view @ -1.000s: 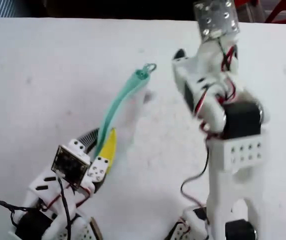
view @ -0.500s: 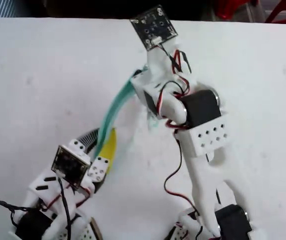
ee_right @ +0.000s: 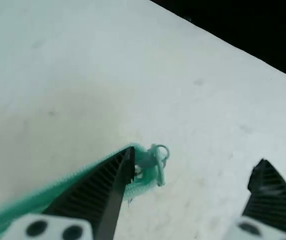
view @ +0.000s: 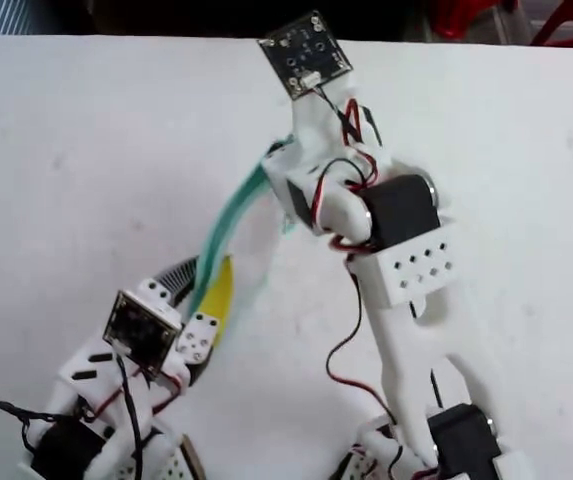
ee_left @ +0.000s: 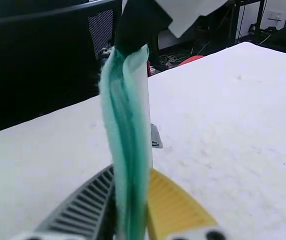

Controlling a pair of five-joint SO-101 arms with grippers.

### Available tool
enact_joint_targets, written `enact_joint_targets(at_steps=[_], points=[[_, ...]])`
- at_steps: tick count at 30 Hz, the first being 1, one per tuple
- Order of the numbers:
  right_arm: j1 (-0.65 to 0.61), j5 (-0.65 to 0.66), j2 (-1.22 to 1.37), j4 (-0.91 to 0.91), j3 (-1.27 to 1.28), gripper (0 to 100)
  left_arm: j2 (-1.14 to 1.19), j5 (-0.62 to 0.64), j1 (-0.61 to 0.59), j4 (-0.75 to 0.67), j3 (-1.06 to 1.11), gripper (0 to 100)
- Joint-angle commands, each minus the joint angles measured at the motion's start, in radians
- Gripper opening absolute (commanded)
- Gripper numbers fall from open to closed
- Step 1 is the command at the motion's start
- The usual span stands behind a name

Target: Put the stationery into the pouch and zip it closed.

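Left pincer (view: 204,285): at 7 o'clock in the high view, we see its grey and yellow fingers closed on the near end of the pouch (view: 228,215).
Pouch: a clear sleeve with a teal zip edge, running from 7 toward 12 o'clock; we cannot tell whether any stationery is inside.
Zip pull (ee_right: 158,152): at the pouch's far end, just beside one finger of the right pincer (ee_right: 195,157).
Right pincer: wide open, holding nothing.
Risk, near end: we judge the soft sleeve could slide out of the left grip if the zip is tugged hard.
Risk, far end: closing off-centre could pinch the fabric and miss the small ring.
In the way: the right arm's own body covers the far end from above.
Around: bare white surface (view: 86,130) out to 12 o'clock.
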Motion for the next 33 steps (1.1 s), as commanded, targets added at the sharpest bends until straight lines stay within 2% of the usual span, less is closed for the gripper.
enact_joint_targets(at_steps=[1,5,11,16,21,26,33], points=[[0.062,0.002,0.050,-0.016,-0.011,34.1,0.002,-0.005,0.012,0.008,0.008,2],[0.036,-0.003,-0.018,0.084,-0.086,34.1,0.002,-0.006,0.010,0.008,0.008,2],[-0.091,-0.021,-0.151,0.214,-0.284,34.0,0.002,-0.005,0.012,0.005,0.008,2],[-0.208,-0.244,-0.151,0.289,-0.284,34.3,0.002,-0.005,0.012,0.002,0.018,2],[-0.223,-0.331,-0.151,0.292,-0.284,34.3,0.002,-0.005,0.012,0.000,0.031,2],[-0.219,-0.502,-0.150,0.226,-0.278,34.4,0.002,-0.005,0.012,0.000,0.031,2],[-0.303,-0.563,-0.061,0.217,-0.278,34.4,0.002,-0.006,0.012,0.000,0.029,2]])
